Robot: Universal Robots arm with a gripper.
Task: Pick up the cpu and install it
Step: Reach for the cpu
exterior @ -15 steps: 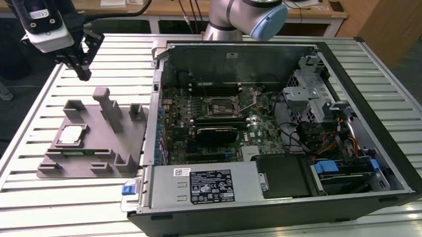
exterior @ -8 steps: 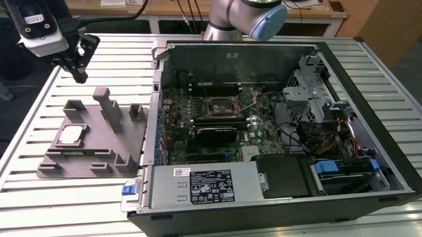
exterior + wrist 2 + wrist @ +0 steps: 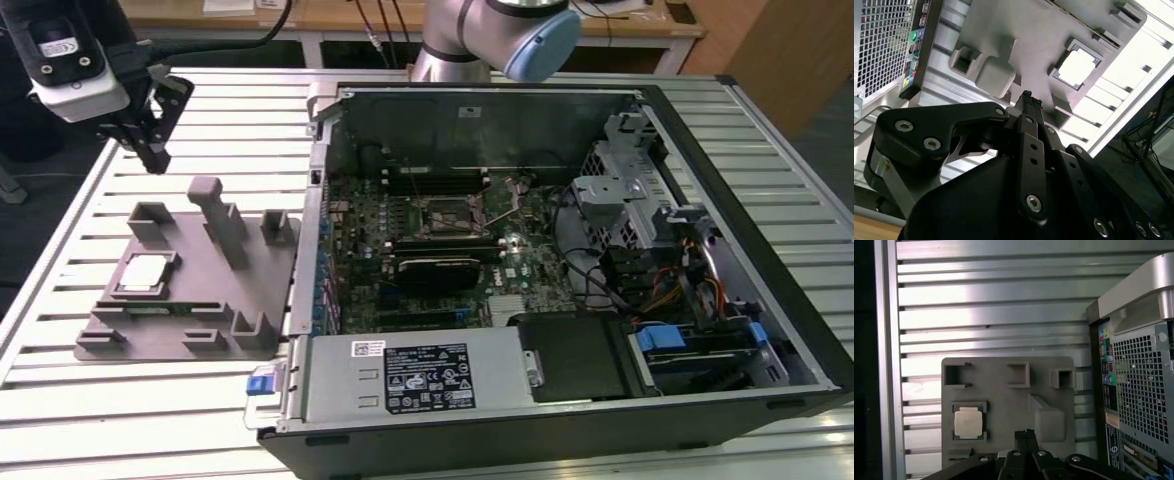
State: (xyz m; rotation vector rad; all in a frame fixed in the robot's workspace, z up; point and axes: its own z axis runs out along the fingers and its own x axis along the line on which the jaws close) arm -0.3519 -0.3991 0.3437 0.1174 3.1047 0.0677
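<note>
Item: cpu — seated in a square recess of the grey fixture, on the counter beside the open computer case. Your claw hangs above the fixture, fingers pressed together on nothing, apart from the cpu. In both wrist views the claw's own body hides part of the fixture.

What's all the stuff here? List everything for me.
cpu: one, silver, lying in a pocket of the fixture
fixture: one, grey, on the table, to the exterior view's left of the computer
computer: one, black and silver, lying open on the table
socket: one, black frame, mid-board inside the computer
table: one, silver, slatted, under everything
arm: one, silver with a blue cap, behind the computer
tool: one, black, shut, holding nothing, above the table near the fixture
</note>
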